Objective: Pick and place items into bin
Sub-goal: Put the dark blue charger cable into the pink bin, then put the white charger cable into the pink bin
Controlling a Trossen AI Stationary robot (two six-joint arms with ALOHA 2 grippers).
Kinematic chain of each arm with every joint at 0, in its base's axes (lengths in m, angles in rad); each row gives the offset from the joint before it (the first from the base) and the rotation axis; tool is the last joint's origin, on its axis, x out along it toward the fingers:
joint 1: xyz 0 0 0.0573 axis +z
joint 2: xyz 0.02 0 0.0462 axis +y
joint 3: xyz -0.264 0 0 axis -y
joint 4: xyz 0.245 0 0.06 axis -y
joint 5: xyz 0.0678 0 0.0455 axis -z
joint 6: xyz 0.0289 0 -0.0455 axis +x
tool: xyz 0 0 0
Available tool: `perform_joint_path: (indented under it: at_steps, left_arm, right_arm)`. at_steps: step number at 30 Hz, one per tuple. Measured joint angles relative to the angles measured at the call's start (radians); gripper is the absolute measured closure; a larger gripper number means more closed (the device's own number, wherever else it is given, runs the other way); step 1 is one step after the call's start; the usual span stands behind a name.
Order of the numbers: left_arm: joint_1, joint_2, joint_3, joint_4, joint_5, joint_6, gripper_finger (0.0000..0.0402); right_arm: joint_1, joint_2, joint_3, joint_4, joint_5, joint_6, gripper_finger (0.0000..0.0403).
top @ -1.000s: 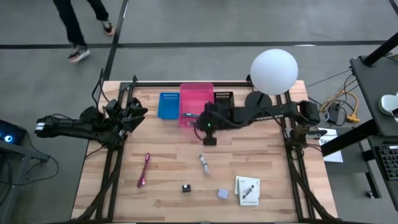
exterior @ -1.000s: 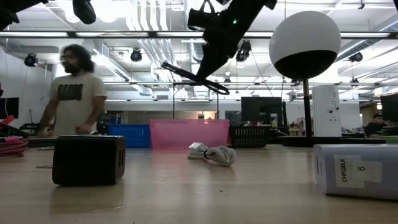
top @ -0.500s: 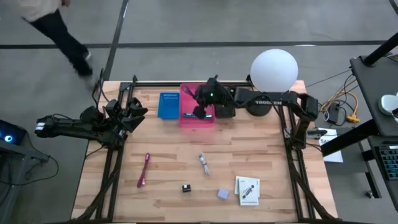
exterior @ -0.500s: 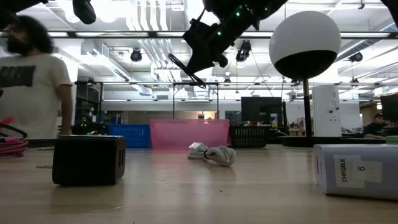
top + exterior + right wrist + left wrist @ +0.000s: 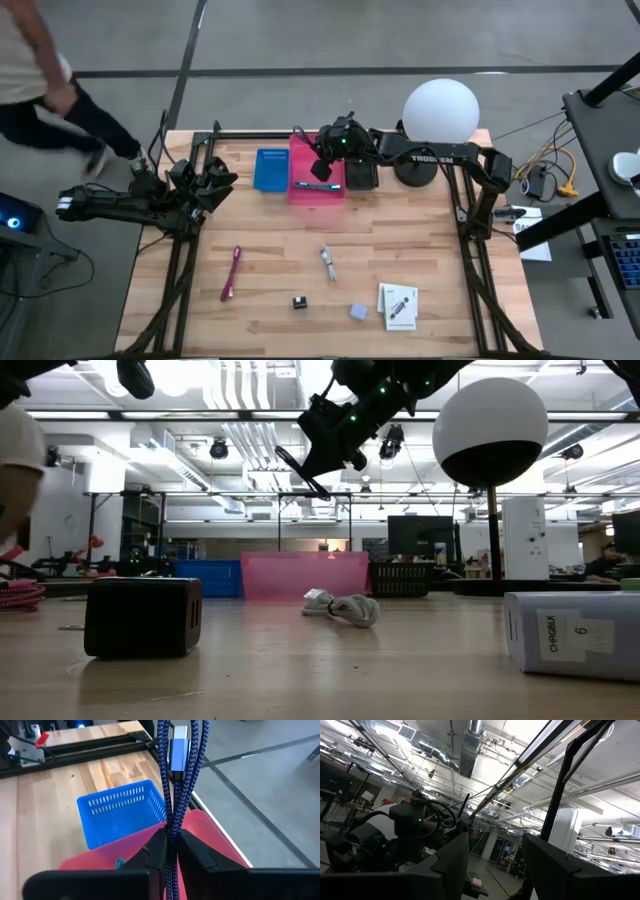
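Braided cable (image 5: pixel 176 780) hangs folded from the right pincer (image 5: pixel 170 837), clamped shut on it, directly above the pink bin (image 5: pixel 316 162).

Blue braided cable (image 5: pixel 175 795) hangs doubled from right jaws above pink bin (image 5: pixel 316 170); teal cable (image 5: pixel 314 186) lies inside. Magenta strap (image 5: pixel 231 274), white cable, black cube (image 5: pixel 299 302), grey-blue cube (image 5: pixel 358 312), card (image 5: pixel 397 306) lie on table

Even overhead light falls on the surface (image 5: pixel 400 250) in the high view, with soft, short shadows. In the low view ceiling strip lights (image 5: pixel 200 415) glare at the top, and the person (image 5: pixel 15 470) at the left edge is motion-blurred. The near cable (image 5: pixel 175 780) in the right wrist view is soft.
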Motion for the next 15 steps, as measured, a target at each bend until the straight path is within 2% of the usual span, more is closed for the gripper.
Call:
perform_joint_path:
  at_steps: [7,15]
  left_arm:
    - [0.000,0.000,0.000,0.000,-0.001,0.000,0.0230]
    - [0.000,0.000,0.000,0.000,-0.001,0.000,0.0230]
  right_arm:
    - [0.000,0.000,0.000,0.007,0.000,0.000,0.0331]
    - [0.000,0.000,0.000,0.005,0.000,0.001,0.0311]
